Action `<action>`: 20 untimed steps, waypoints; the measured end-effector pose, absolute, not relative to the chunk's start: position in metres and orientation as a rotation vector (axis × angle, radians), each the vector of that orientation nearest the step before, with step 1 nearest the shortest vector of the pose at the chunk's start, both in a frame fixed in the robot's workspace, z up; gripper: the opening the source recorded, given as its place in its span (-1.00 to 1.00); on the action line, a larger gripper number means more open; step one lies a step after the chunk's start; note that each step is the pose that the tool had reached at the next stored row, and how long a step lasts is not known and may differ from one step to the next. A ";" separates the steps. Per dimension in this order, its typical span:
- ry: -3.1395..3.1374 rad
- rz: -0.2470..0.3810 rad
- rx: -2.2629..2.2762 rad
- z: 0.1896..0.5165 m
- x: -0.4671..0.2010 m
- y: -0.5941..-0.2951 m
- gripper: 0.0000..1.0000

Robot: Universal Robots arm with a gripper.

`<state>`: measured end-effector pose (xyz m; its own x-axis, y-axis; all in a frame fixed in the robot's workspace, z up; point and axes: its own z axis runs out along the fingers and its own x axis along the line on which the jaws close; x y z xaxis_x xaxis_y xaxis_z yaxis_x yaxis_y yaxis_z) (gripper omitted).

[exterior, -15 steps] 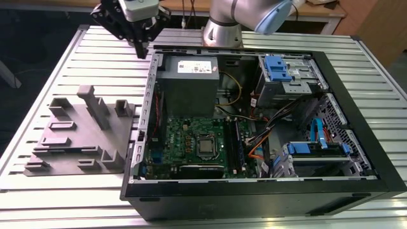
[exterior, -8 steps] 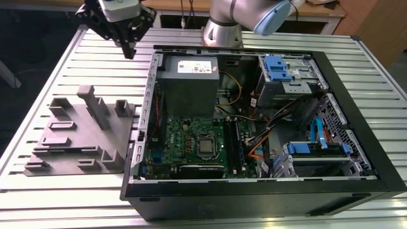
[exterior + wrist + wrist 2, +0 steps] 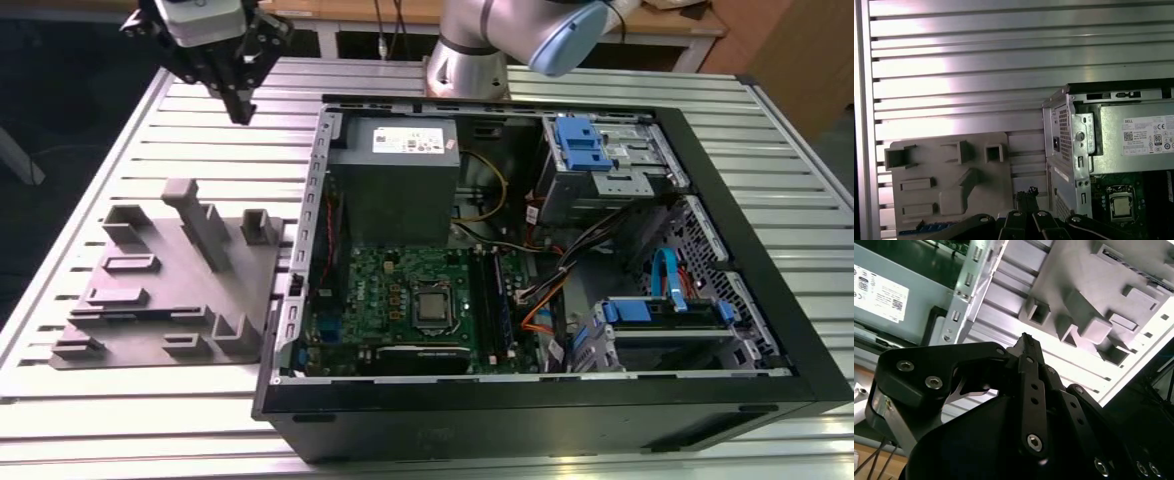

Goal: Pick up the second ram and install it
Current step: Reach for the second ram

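Tool (image 3: 242, 113) closed over table (image 3: 80, 165), 1 grey tray (image 3: 171, 322), 1 open computer case (image 3: 534, 425), 1 power supply (image 3: 396, 190).

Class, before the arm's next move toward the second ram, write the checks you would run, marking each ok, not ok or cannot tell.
1. The pincer is empty: ok, its tips meet on nothing.
2. The pincer is clear of the computer case: ok, it hangs over the table beside it.
3. Case open: ok, the motherboard is exposed.
4. Location of the second ram: cannot tell; a bluish strip on the grey fixture may be it.
5. A free one among the memory slots: cannot tell.
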<state>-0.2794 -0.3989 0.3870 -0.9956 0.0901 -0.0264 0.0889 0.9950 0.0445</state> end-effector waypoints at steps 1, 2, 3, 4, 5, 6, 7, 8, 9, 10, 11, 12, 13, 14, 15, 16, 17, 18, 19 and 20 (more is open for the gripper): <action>3.109 0.067 0.140 0.387 -0.283 -0.399 -0.86; 3.109 0.067 0.141 0.387 -0.286 -0.399 -0.86; 3.109 0.067 0.141 0.386 -0.290 -0.399 -0.86; 3.109 0.067 0.142 0.386 -0.292 -0.399 -0.86; 3.109 0.067 0.142 0.386 -0.295 -0.399 -0.86; 3.109 0.067 0.143 0.386 -0.297 -0.399 -0.86; 3.109 0.067 0.143 0.386 -0.299 -0.399 -0.86; 3.109 0.067 0.144 0.386 -0.301 -0.399 -0.86; 3.109 0.067 0.144 0.385 -0.303 -0.399 -0.86; 3.109 0.067 0.144 0.385 -0.305 -0.399 -0.86; 3.109 0.067 0.145 0.385 -0.307 -0.399 -0.86; 3.109 0.067 0.145 0.385 -0.309 -0.399 -0.86; 3.109 0.067 0.146 0.385 -0.312 -0.399 -0.86; 3.109 0.067 0.146 0.384 -0.314 -0.399 -0.86; 3.109 0.067 0.147 0.384 -0.317 -0.399 -0.86; 3.109 0.067 0.147 0.384 -0.319 -0.399 -0.86; 3.109 0.067 0.147 0.384 -0.322 -0.399 -0.86; 3.109 0.067 0.148 0.383 -0.324 -0.399 -0.86; 3.109 0.067 0.148 0.383 -0.327 -0.399 -0.86; 3.109 0.067 0.149 0.382 -0.329 -0.399 -0.86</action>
<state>-0.3294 -0.3990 0.3824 -0.9950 0.0961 -0.0266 0.0949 0.9945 0.0446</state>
